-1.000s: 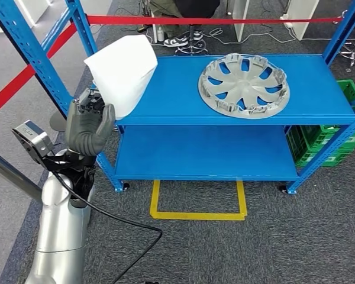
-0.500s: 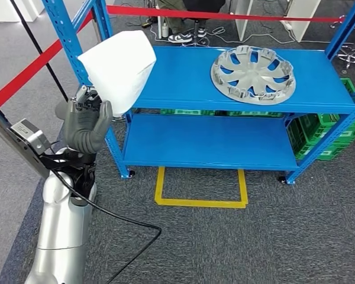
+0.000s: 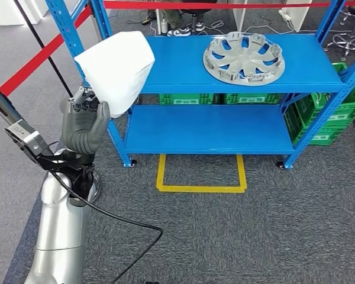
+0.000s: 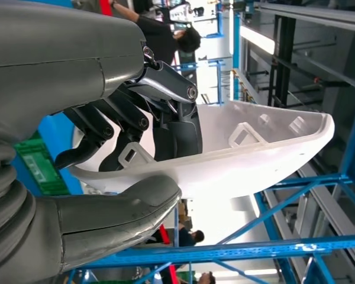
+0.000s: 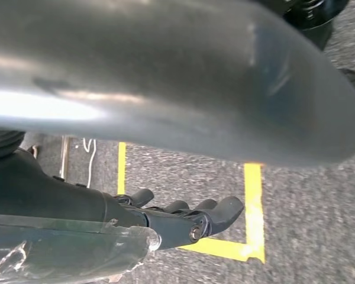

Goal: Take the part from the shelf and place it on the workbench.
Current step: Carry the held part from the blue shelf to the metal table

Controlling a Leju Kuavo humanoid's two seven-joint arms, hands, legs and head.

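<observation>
At upper left of the head view, my left hand [image 3: 84, 125] grips the white part [image 3: 115, 71] raised clear of the shelf [image 3: 300, 65] for carrying; my right hand [image 5: 184, 222] seems empty, fingers loosely extended.

1. White moulded plastic part [image 3: 115, 68]: a curved, shell-like panel with a smooth outer face; the left wrist view [image 4: 256, 151] shows raised rectangular clip tabs on its hollow inner side. Held aloft, clear of any surface, by its lower edge, broad end up, in front of the left end of the blue metal shelf [image 3: 184, 71].
</observation>
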